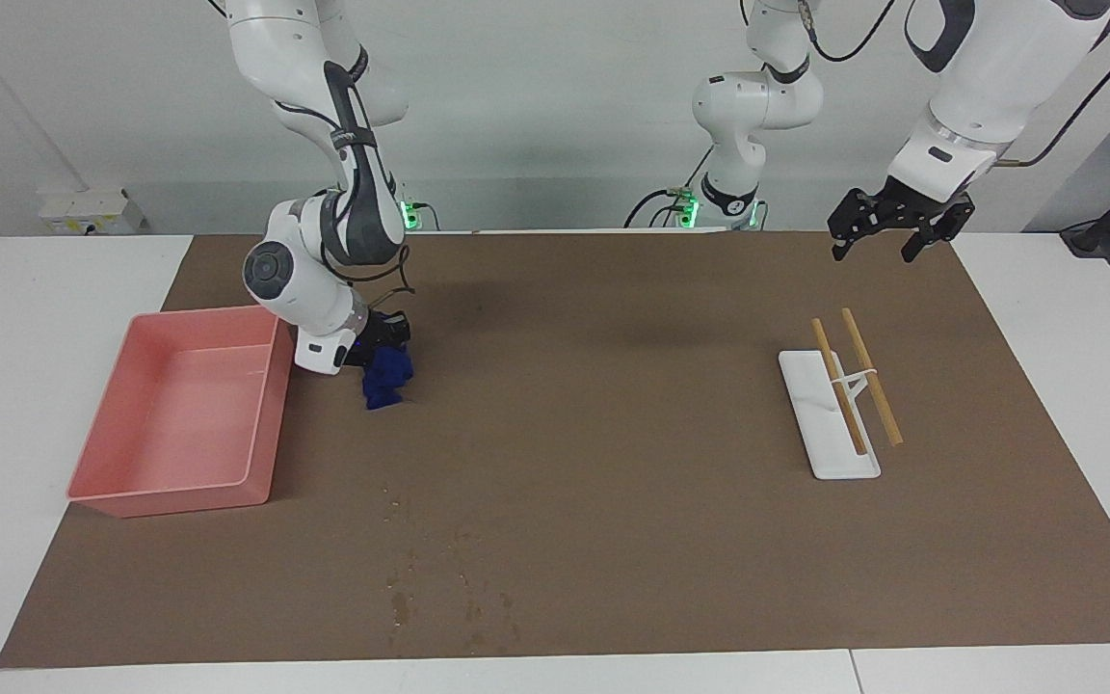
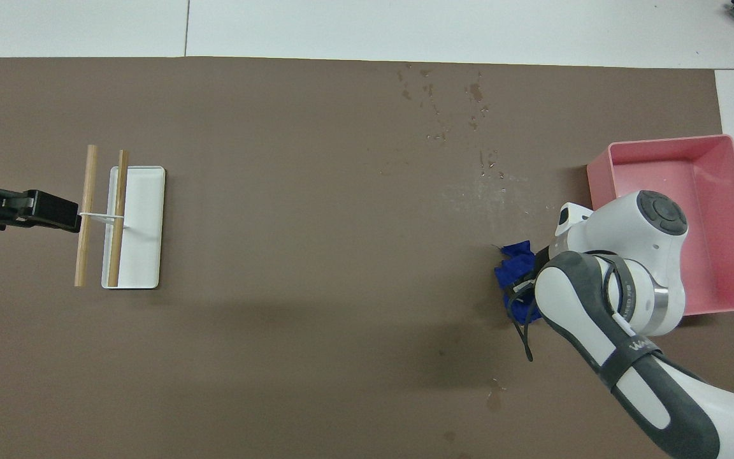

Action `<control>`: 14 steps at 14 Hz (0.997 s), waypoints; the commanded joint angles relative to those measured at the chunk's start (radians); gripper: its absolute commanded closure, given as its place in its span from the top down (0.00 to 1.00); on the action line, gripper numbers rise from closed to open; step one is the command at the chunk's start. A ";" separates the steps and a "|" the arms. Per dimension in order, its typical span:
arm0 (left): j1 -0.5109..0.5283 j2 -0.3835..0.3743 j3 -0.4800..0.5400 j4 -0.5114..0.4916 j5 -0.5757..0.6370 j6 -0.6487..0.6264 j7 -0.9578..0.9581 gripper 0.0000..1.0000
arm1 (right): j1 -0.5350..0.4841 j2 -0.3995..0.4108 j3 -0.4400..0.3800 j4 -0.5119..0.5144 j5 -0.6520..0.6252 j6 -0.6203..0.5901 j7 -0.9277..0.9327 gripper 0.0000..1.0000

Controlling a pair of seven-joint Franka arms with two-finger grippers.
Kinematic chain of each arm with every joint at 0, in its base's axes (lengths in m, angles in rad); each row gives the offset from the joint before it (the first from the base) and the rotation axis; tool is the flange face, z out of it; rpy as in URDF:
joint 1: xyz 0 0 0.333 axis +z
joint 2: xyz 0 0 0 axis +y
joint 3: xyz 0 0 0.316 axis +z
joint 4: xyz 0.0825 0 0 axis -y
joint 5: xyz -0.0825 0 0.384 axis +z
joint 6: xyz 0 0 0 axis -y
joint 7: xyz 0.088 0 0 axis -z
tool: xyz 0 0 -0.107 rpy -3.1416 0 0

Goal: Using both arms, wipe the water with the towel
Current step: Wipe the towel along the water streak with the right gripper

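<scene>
My right gripper (image 1: 383,339), clamped on the towel (image 1: 387,378) beside the pink bin (image 1: 261,424), has not reached the water (image 1: 459,588); left gripper (image 1: 887,231) waits, fingers apart.

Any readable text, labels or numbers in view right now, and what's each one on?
Right arm, strap along the forearm: white lettering, too blurred to read.
Right arm, ring at the wrist: small print, too small to read.
Pink bin, white tray, brown mat, towel: no text visible.
</scene>
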 commanded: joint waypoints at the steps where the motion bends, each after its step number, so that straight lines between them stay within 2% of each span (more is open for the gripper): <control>1: 0.006 -0.007 -0.006 0.000 0.001 -0.001 0.003 1.00 | -0.012 -0.022 0.007 -0.027 -0.026 -0.019 0.018 0.00; 5: 0.016 -0.007 -0.005 -0.002 0.000 -0.007 0.003 1.00 | -0.019 -0.040 0.009 -0.018 -0.015 -0.100 0.025 0.00; 11: 0.014 -0.007 -0.005 -0.002 0.000 -0.007 0.003 1.00 | 0.017 -0.047 0.009 -0.030 -0.015 -0.085 0.089 0.00; 14: 0.014 -0.007 -0.005 0.000 0.001 -0.007 0.003 1.00 | 0.022 -0.067 0.007 -0.073 -0.015 -0.096 0.082 0.00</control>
